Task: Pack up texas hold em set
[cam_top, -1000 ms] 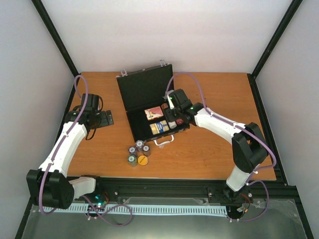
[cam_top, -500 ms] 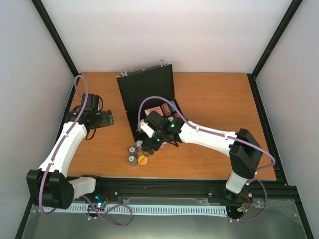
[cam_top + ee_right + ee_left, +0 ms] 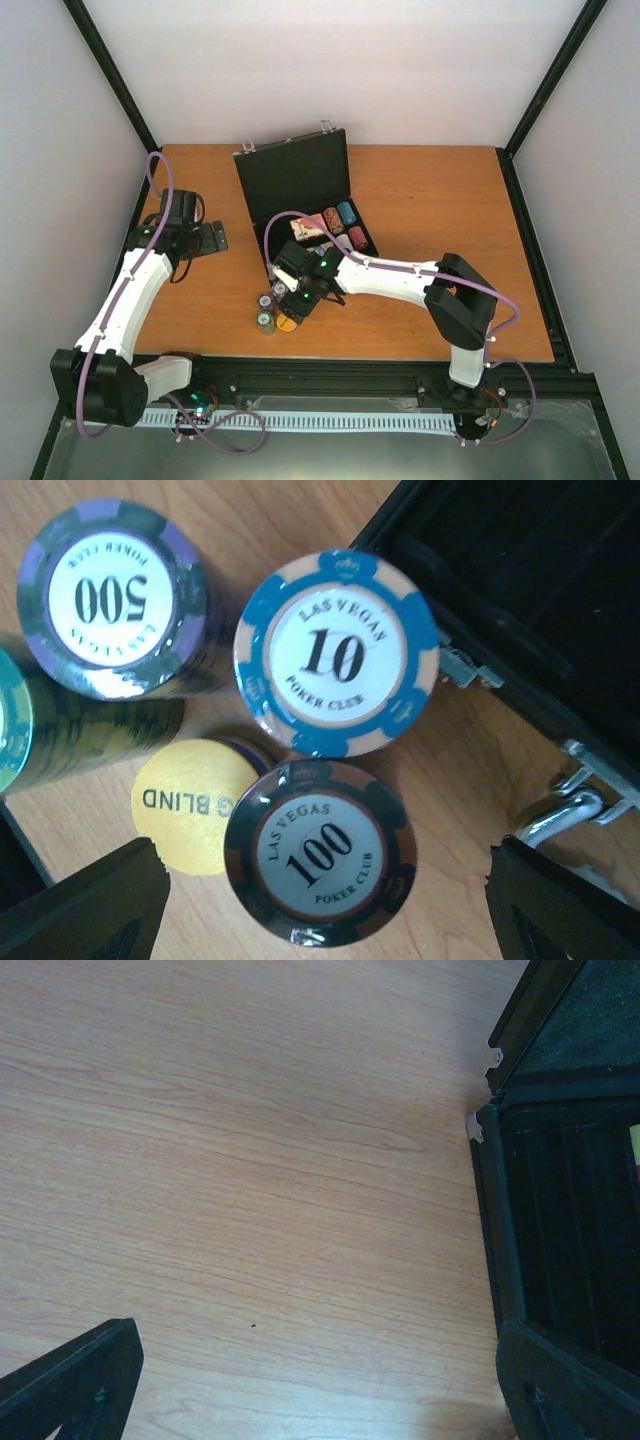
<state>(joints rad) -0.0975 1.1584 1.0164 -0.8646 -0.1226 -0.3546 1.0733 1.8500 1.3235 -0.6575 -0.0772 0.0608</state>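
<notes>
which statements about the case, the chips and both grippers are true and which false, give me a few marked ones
The case is open: true.
The right gripper is shut on the 10 stack: false; it is open over the chip stacks, gripping none.
The yellow blind button sits beside the 100 stack: true.
The left gripper holds a card deck: false; it is open and empty over the table.
All chips are in the case: false; several stacks stand outside it.

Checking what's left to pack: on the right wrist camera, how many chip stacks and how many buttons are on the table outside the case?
Chip stacks: 4
Yellow blind button: 1
Total: 5
</notes>
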